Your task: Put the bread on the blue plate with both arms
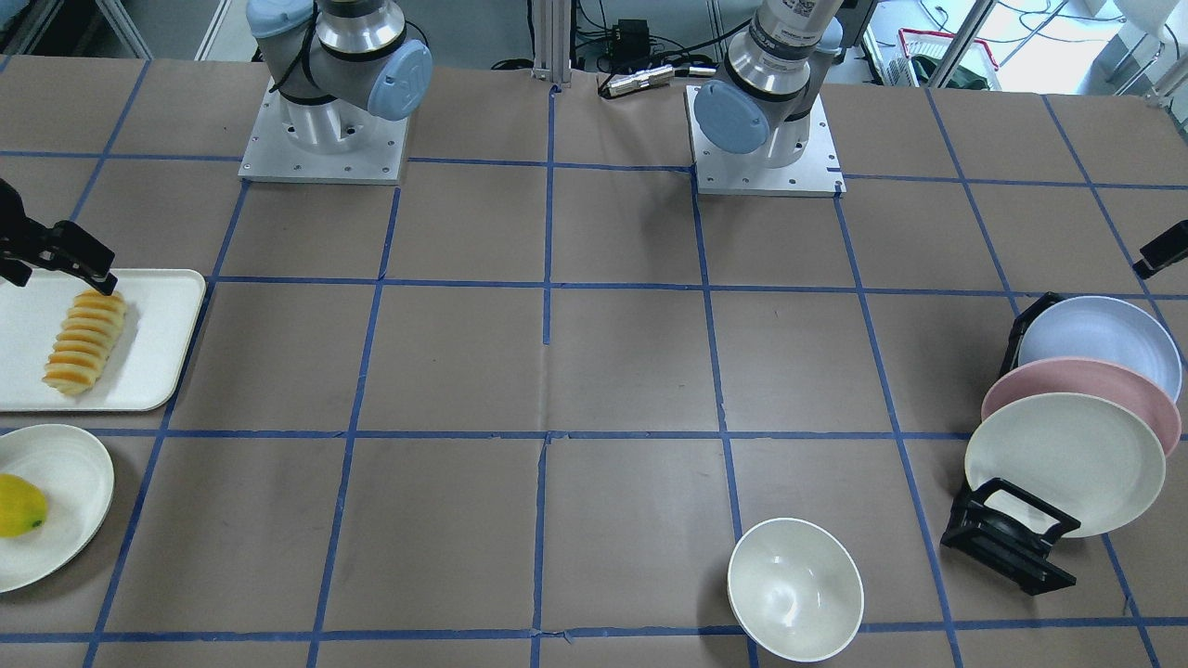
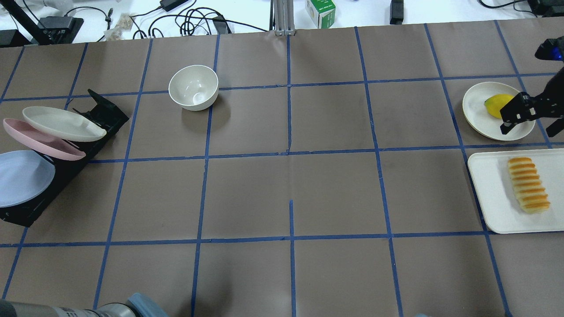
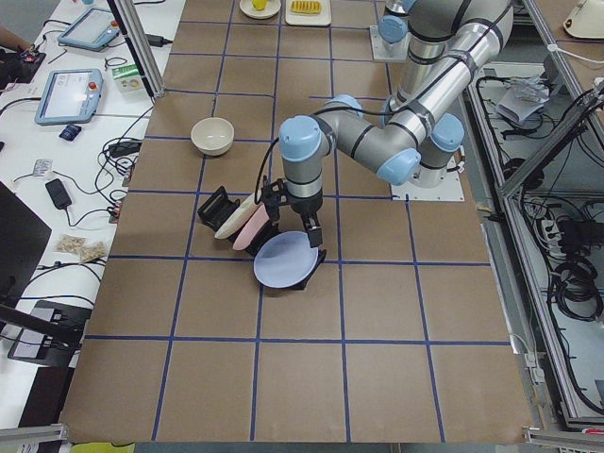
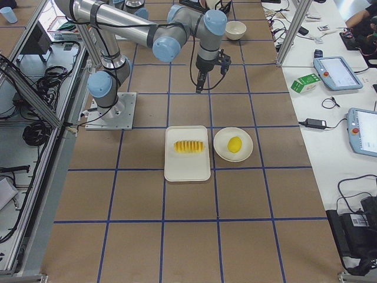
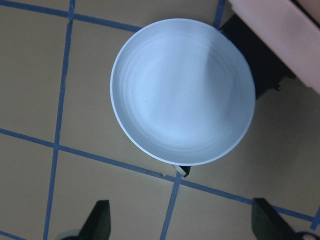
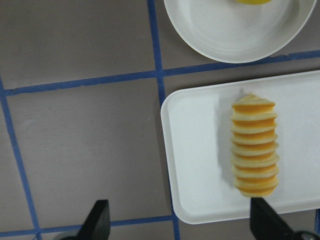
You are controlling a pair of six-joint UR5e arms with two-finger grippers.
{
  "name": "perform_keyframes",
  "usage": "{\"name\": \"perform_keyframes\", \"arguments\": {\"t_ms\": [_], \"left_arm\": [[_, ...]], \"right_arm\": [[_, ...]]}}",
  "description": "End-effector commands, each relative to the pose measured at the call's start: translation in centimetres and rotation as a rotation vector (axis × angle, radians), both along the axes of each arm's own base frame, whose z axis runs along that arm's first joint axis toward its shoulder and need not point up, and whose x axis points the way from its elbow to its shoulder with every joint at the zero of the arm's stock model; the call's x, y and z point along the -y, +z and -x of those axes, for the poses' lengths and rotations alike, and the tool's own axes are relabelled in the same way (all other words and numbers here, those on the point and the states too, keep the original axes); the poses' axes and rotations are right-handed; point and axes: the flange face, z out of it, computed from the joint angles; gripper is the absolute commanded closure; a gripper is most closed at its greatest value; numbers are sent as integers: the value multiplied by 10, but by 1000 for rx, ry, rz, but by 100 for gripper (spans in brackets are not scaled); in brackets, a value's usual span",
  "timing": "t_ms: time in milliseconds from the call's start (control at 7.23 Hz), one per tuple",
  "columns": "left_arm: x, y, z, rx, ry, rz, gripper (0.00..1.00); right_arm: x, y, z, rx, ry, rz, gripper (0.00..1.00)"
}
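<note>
Your left claw (image 5: 184, 222) and right claw (image 6: 180, 222) gape empty; centre them on the blue plate (image 5: 182, 90) rim and across the bread (image 6: 254, 145) respectively.

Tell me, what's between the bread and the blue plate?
Just bare table with blue tape lines, as the overhead view shows. The white bowl sits off to one side, not between the bread and blue plate.

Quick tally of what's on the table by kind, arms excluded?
Plates: 4 (blue plate, pink plate, racked cream plate, flat cream plate)
Bowl: 1
Tray: 1
Bread: 1
Lemon: 1
Rack: 1
Total: 9
</note>
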Motion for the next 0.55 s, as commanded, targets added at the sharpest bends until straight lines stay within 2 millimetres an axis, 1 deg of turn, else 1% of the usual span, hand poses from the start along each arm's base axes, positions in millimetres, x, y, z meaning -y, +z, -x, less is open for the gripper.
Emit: {"name": "perform_keyframes", "arguments": {"t_ms": [0,138,277,415], "left_arm": [[7,-60,-33,-23,64,-4,0],[8,-80,-34,-47,85,-25,0],[9,-85,-39,-48,84,-36,0],[12,-96,-42,-61,85,-44,0]], "right_arm": [[-13,-44,57,-1,37,13,0],[-11,-73,78,22,12,-15,0],[-11,-90,97,24,-11,-16,0],[-11,-112,109,53,-18,-42,0]]}}
